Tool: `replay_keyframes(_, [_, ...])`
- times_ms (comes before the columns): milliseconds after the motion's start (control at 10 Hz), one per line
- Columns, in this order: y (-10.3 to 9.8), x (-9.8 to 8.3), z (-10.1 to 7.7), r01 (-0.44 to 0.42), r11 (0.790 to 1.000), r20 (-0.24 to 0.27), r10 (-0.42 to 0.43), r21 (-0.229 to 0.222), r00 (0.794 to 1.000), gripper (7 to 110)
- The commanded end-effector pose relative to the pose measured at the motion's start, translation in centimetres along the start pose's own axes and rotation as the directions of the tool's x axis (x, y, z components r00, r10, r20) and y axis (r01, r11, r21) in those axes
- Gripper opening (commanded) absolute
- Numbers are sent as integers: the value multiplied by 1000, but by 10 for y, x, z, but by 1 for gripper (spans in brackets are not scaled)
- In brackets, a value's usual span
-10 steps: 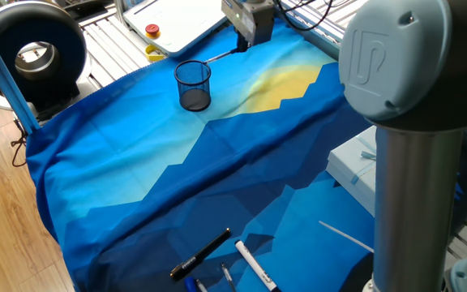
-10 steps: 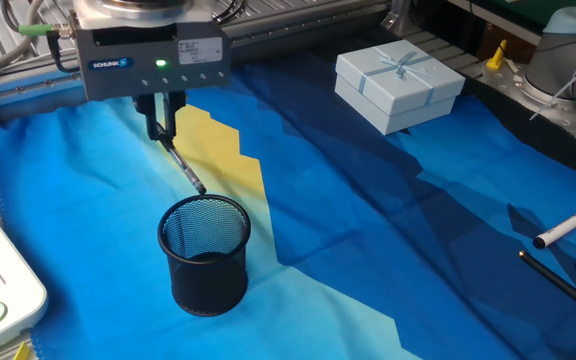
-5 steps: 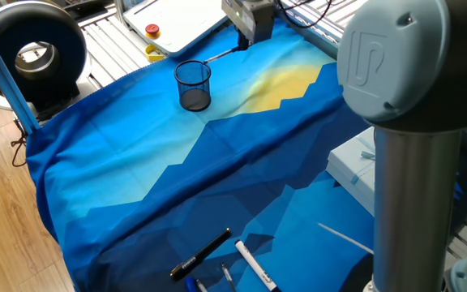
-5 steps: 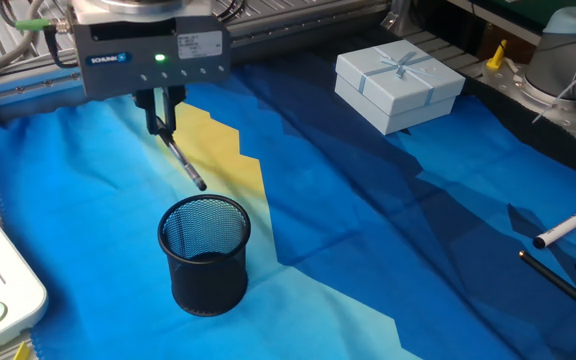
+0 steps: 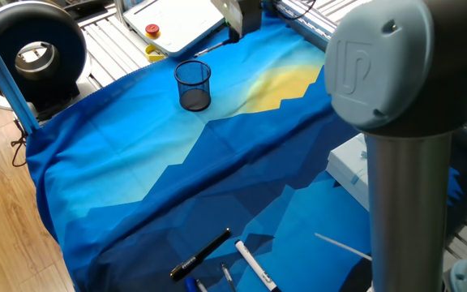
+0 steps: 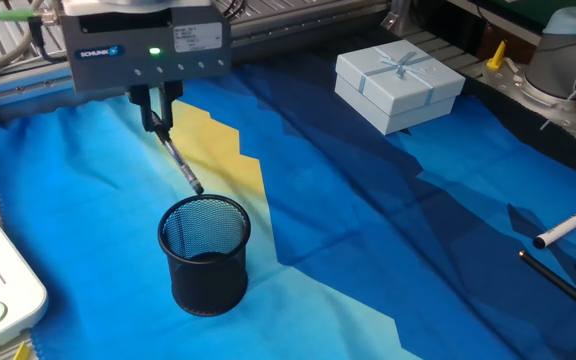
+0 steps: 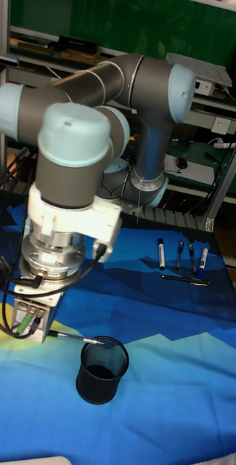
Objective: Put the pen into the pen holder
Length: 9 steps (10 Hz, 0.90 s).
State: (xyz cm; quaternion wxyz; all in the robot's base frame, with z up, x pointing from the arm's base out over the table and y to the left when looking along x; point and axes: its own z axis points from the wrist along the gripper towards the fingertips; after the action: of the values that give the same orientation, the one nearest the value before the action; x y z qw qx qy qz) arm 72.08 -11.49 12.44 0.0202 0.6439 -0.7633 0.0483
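Observation:
The pen holder (image 5: pixel 193 85) is a black mesh cup standing upright on the blue cloth, also seen in the other fixed view (image 6: pixel 204 252) and the tall view (image 7: pixel 102 370). My gripper (image 6: pixel 158 118) hangs in the air behind the cup, shut on the upper end of the slim pen (image 6: pixel 182 164). The pen slants down from the fingers, its dark lower tip just above and behind the cup's rim, outside the cup. In the tall view the pen (image 7: pixel 74 337) points sideways from the gripper (image 7: pixel 45 333) to the rim. From the first fixed view the pen (image 5: pixel 209 50) hangs under the gripper (image 5: pixel 235 34).
A pale blue gift box (image 6: pixel 398 88) sits at the back right. A black marker (image 5: pixel 201 255), a white marker (image 5: pixel 254 266) and other pens lie near the cloth's front edge. A white control box (image 5: pixel 169 20) stands behind the cup. The arm's grey column (image 5: pixel 404 162) blocks the right side.
The gripper, still holding the pen, has risen a little and shifted slightly sideways near the cup. The cup and the other items have not moved.

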Motion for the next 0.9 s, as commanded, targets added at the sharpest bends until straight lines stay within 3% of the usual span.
replay_keyframes(0, [-16,23,-5,47,998,-135,-42,31,990,7])
replay_keyframes(200, [-24,28,-9,53,997,-186,-43,48,982,7])
replay_keyframes(800, [-33,9,-9,12,998,-206,0,60,979,7])
